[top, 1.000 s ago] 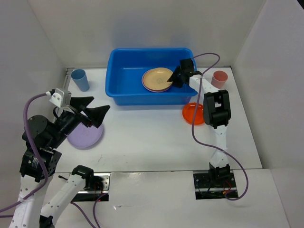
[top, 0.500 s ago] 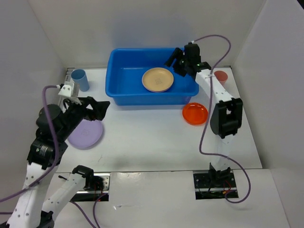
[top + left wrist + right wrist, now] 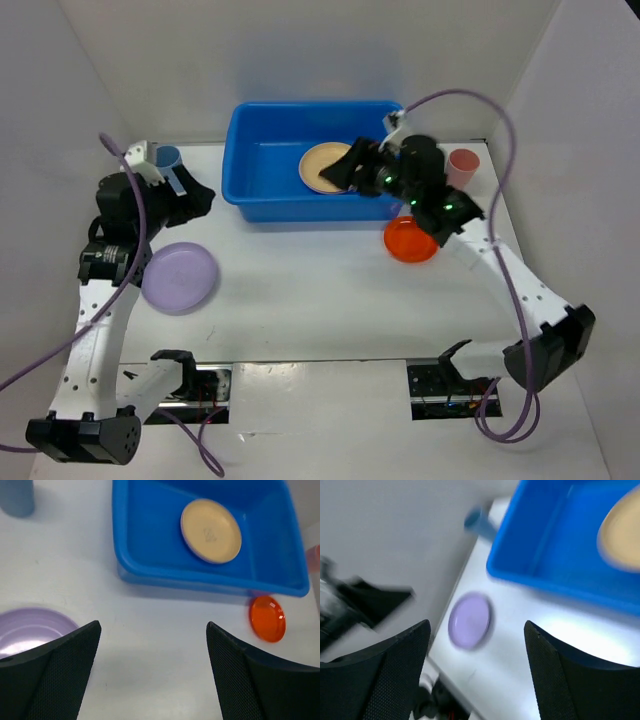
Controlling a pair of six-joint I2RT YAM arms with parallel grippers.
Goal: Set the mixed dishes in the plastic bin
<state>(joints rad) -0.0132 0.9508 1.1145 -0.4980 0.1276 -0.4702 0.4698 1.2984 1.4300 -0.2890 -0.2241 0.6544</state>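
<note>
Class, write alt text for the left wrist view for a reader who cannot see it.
A tan plate lies in the blue bin, seen past the open, empty left gripper. Outside it on the white table are an orange plate, a lavender plate and a light-blue cup.

**Occlusions, crops, blur**

Top view: right gripper [image 3: 340,172] covers the right side of the tan-yellow round plastic plate [image 3: 318,165]. The left arm [image 3: 118,215] hides most of the light-blue plastic cup [image 3: 168,156].

Left wrist view: lavender round plastic plate [image 3: 30,627] is cut by the left edge. Salmon-pink plastic cup [image 3: 314,557] is only a sliver at the right edge.

Right wrist view: all blurred. Bright-blue plastic bin [image 3: 560,550] runs off frame.
</note>
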